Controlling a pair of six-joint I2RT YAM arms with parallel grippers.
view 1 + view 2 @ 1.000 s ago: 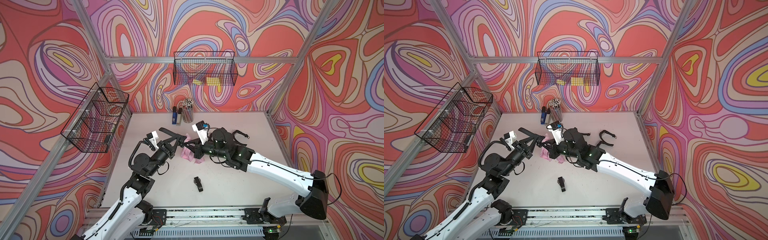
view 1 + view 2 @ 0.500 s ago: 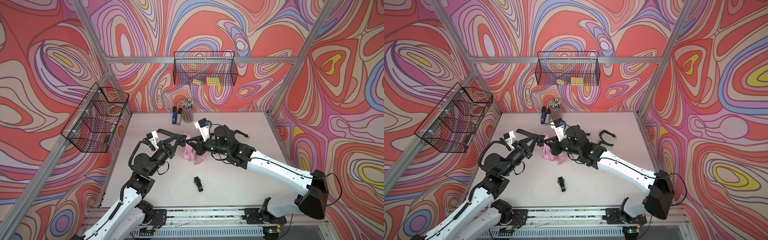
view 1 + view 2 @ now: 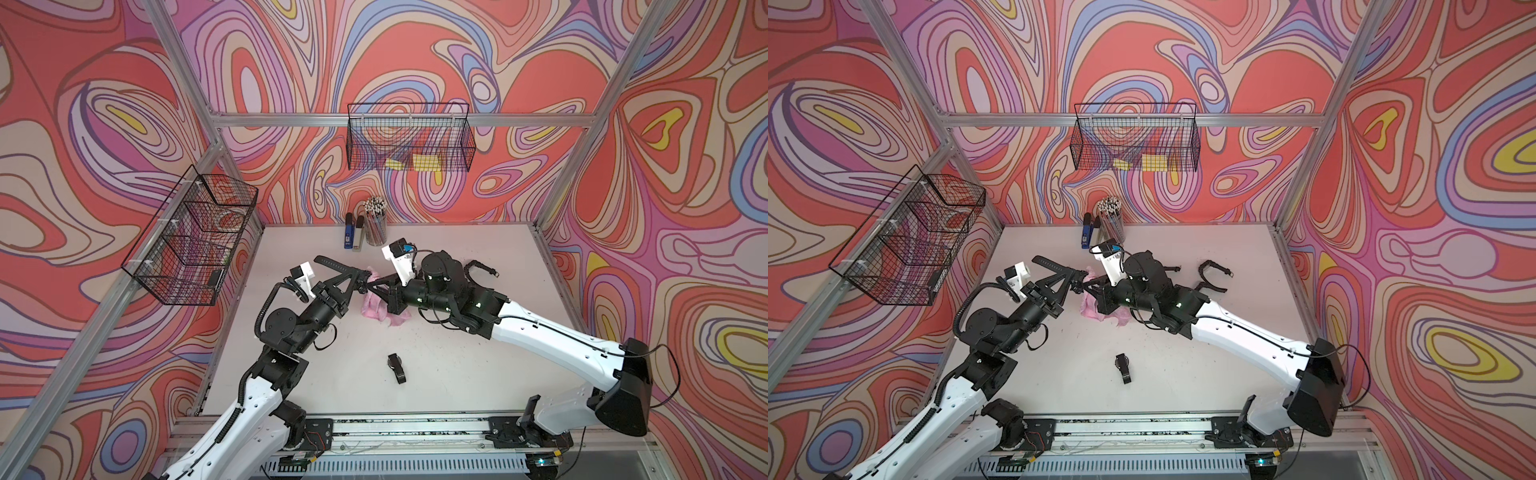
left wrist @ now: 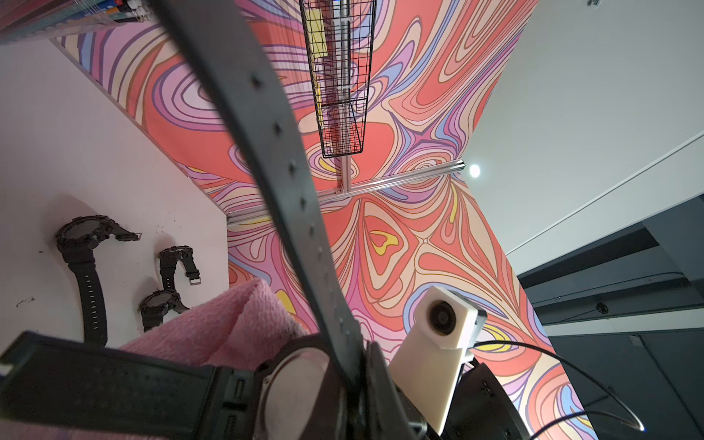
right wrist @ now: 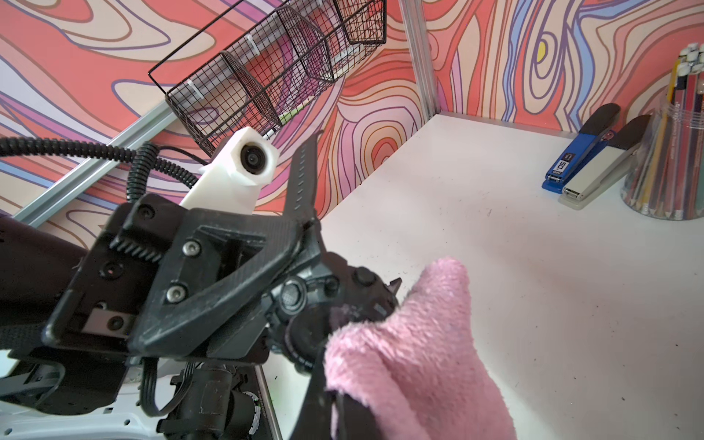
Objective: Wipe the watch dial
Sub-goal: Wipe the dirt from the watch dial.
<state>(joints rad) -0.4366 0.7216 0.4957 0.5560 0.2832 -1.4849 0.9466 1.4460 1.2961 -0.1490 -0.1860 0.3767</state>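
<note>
Two tools meet above the counter (image 3: pixel 457 357): left tool (image 3: pixel 360 279) clenched on the watch (image 5: pixel 339 289), right tool (image 3: pixel 374 286) clenched on a pink cloth (image 3: pixel 376 309) touching that watch.

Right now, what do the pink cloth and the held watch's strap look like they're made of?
Pink cloth: soft fleece or terry-like fabric, judging by its fuzzy, matte nap and limp folds. Watch strap: likely rubber or silicone, matte dark grey, with a row of punched holes and a smooth bend.
</note>
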